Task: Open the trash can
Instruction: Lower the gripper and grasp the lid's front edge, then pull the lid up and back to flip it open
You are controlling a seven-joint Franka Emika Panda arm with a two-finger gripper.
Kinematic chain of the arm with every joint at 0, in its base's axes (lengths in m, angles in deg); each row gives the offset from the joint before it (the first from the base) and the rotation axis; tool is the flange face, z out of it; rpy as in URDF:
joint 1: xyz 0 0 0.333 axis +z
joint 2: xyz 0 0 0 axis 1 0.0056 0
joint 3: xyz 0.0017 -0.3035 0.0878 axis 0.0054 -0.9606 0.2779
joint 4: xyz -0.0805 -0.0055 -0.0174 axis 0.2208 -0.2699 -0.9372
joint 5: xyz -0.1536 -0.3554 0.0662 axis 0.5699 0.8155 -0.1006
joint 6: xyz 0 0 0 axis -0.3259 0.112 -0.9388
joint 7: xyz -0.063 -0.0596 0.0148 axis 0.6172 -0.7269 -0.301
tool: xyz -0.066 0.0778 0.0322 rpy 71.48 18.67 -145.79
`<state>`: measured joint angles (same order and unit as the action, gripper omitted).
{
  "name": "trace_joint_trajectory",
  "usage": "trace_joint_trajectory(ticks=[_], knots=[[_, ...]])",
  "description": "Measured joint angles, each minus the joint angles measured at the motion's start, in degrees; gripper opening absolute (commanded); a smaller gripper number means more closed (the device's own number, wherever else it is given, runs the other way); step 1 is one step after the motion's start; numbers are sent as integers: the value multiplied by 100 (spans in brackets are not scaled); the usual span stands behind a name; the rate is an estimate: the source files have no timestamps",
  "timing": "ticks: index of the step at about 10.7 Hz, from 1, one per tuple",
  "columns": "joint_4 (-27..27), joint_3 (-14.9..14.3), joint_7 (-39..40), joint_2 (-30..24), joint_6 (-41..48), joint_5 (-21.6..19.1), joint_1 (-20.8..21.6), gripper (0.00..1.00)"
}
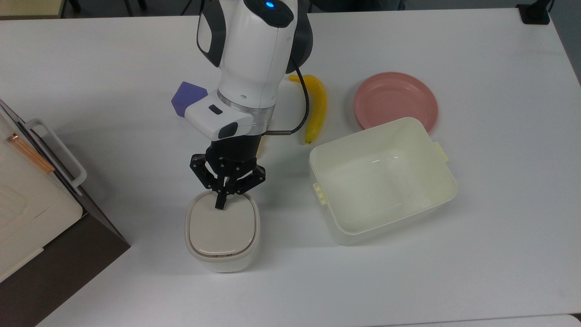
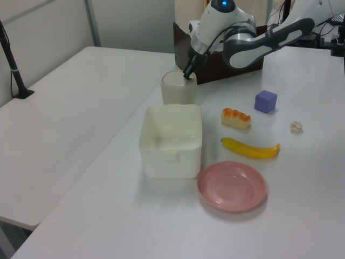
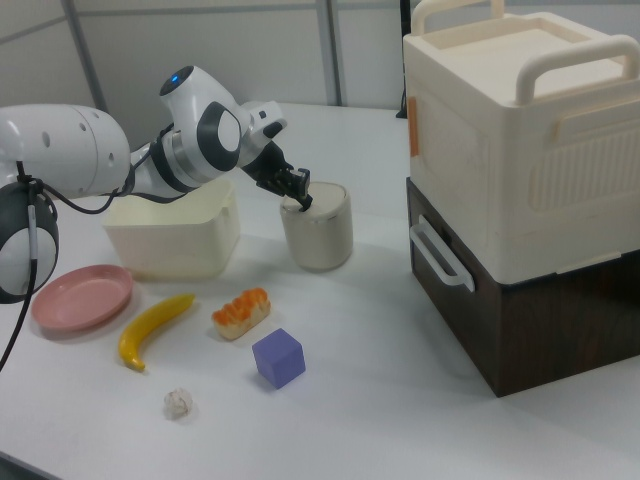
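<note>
One robot hand (image 1: pixel 221 203), fingers closed together into a single point and gripping nothing, presses down on the far edge of the lid of the bin (image 1: pixel 222 236), which stands mid-worktop (image 1: pixel 476 254) beside a tub (image 1: pixel 382 179), likely to trip its release.

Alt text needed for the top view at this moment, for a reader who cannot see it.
A white robot arm's black gripper, fingers together, presses its tip onto the closed beige lid of a small white plastic trash can on a white table. To the top view's right sit a cream lidless tub, yellow banana and pink plate.
</note>
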<state>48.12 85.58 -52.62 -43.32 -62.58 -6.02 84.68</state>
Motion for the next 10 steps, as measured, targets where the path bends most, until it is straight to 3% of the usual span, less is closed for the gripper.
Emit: trace_joint_trajectory(ticks=[2,3,5,7,8,10], knots=[[-24,-1,-145,-4,-2,-16,-16,0],[-80,-2,-267,-30,-4,-246,-63,0],[-153,-6,-244,-234,-1,-1183,-200,0],[-162,-13,122,-732,631,-2104,-413,0],[-164,-16,387,-1039,1041,-2446,-540,0],[-155,-16,715,-1522,1831,-2745,-719,0]])
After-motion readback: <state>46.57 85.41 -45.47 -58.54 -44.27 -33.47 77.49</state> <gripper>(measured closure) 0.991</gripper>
